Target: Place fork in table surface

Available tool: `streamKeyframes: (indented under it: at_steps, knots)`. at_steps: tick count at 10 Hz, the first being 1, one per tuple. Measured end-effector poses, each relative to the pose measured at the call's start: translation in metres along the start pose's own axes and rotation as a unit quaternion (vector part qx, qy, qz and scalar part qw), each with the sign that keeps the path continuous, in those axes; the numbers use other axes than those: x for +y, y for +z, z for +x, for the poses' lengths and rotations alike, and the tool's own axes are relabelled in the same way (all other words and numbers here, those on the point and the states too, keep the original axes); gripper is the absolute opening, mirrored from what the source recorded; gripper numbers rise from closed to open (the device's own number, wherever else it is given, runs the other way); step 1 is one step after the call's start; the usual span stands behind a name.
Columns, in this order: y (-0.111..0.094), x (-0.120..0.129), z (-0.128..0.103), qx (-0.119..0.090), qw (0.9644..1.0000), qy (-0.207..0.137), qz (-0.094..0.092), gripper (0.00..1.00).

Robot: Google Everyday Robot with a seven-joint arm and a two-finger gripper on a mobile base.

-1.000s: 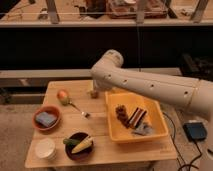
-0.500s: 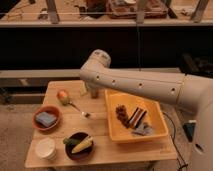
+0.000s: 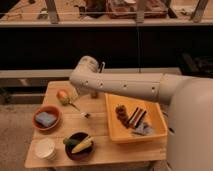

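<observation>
Your white arm (image 3: pixel 130 87) reached in from the right and spanned most of the scene, with its bend high over the back left part of the bench (image 3: pixel 102 146). The bench was light tan planks with rounded corners.

On its right half sat your yellow tray (image 3: pixel 150 138), which held a few dark brown pieces and one grey-blue piece. At the left edge stood a red bowl (image 3: pixel 37 113) with a blue sponge (image 3: pixel 46 119) inside. Near the front edge was a dark bowl (image 3: pixel 70 151) with something yellow and green in it. A white cup (image 3: pixel 45 148) stood at the front left corner, just beside the dark bowl. An apple (image 3: pixel 62 95) rested near the back left, behind the red bowl.

Your gripper (image 3: pixel 75 95) hung under the bend of the arm, just right of the apple, and was largely hidden by the arm. Its fingers stood wide and held nothing.

The fork (image 3: pixel 80 110) lay flat on the bare bench between the apple and the tray. It ran diagonally, with one end near the apple and gripper and the other pointing toward the front right. It was clear of both bowls and outside the tray.
</observation>
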Motion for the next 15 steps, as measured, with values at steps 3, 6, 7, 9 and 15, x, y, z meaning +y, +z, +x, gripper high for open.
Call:
streamKeyframes:
  at_steps: [3, 6, 7, 9, 15]
  knots:
    - [0.008, -0.005, 0.002, 0.001, 1.0, -0.006, 0.001, 0.8]
    - [0.011, -0.003, 0.0, 0.007, 0.9993, -0.028, 0.022, 0.8]
    - [0.018, 0.001, -0.003, 0.01, 0.9982, -0.049, 0.033, 0.8]
    - [0.042, 0.002, -0.016, 0.016, 0.9924, -0.108, 0.056, 0.8]
    - [0.082, -0.014, -0.045, 0.009, 0.9758, -0.207, 0.069, 0.8]
